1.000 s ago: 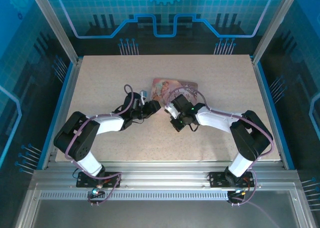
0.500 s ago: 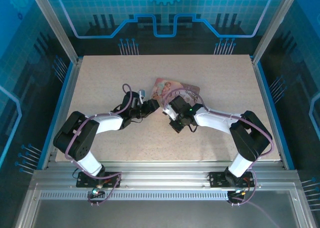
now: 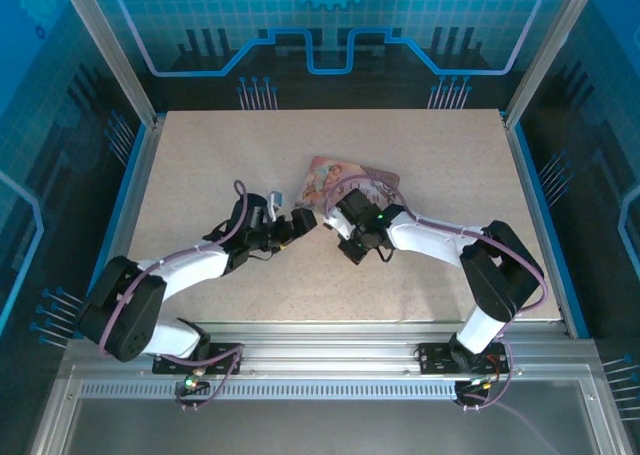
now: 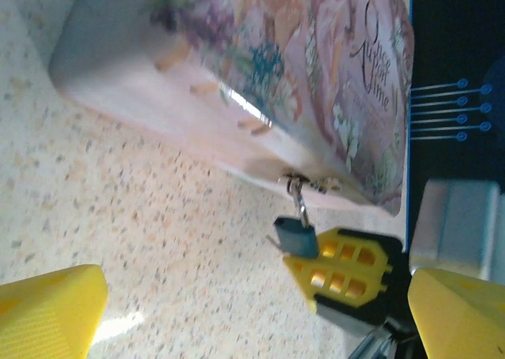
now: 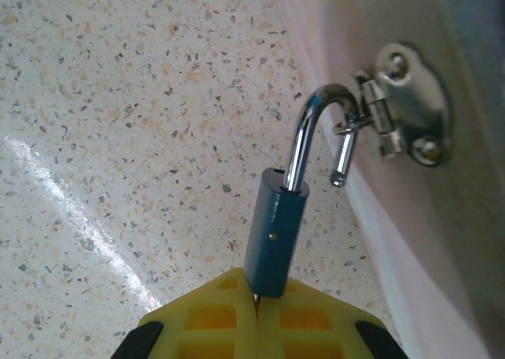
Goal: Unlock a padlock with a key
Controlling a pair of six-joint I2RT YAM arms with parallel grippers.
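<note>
Padlock lengthwise in line with right hand, pinched shut at its base; left hand wide, empty, farther off.

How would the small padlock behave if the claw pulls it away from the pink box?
Probably rigid: the padlock has a metal body and steel shackle. The shackle looks open yet hooked in the hasp, so pulling would likely tug the pink box. The smooth body may slip in the right claw.

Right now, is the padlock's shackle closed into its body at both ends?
No, one end of the shackle hangs free outside the blue body of the padlock, with its curve hooked through the metal clasp.
</note>
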